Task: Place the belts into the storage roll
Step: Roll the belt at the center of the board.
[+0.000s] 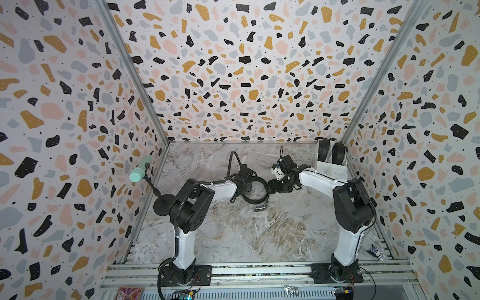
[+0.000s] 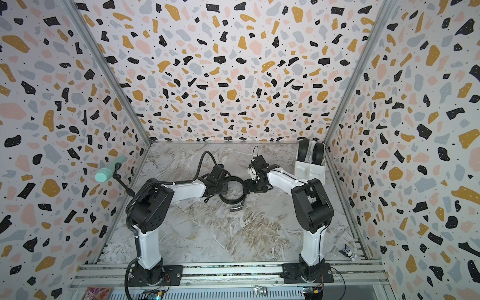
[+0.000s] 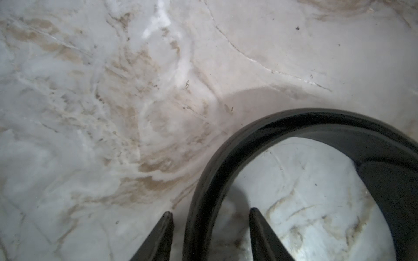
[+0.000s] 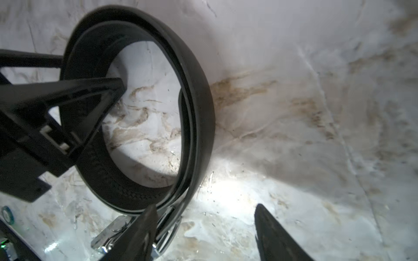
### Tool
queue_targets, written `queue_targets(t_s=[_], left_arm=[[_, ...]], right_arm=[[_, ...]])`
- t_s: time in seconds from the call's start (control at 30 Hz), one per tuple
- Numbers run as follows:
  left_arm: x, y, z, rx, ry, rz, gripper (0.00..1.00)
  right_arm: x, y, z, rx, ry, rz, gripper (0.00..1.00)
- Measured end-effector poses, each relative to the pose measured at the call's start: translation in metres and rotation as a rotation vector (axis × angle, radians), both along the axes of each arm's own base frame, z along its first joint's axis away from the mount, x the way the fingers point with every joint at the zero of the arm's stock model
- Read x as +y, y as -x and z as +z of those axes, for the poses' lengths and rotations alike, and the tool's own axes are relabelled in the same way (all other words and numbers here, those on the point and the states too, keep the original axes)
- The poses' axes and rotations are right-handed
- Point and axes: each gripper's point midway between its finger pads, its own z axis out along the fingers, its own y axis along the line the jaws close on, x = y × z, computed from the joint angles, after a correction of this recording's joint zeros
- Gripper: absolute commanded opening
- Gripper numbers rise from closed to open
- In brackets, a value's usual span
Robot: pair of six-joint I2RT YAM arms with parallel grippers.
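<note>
Belts (image 1: 253,201): one loose, two in storage roll (image 1: 331,170)

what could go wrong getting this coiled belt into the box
1. The left pincer straddles only one wall of the coiled belt, with its jaws apart; lifted there, the loose coil may spring open.
2. The silver buckle lies outside the coil near the open right pincer; it could dangle and snag on the storage box rim.
3. Two rolled belts sit in its far cells; a slackened coil may not fit.
</note>
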Motion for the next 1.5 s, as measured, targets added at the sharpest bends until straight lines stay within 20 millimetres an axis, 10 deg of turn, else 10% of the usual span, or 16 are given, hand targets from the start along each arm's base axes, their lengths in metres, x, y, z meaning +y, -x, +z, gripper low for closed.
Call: queue_targets(t_s=[1.1,1.5], left_arm=[[0.007,0.015,0.014,0.034,-0.021,-0.012,0.6],[-0.069,0.059,0.065,-0.012,0.111,-0.313,0.6]], right_arm=[[-0.019,0.01,-0.022,0.02,0.09,-0.008,0.47],[-0.009,-0.011,-0.035,0.012,0.111,0.031,0.18]])
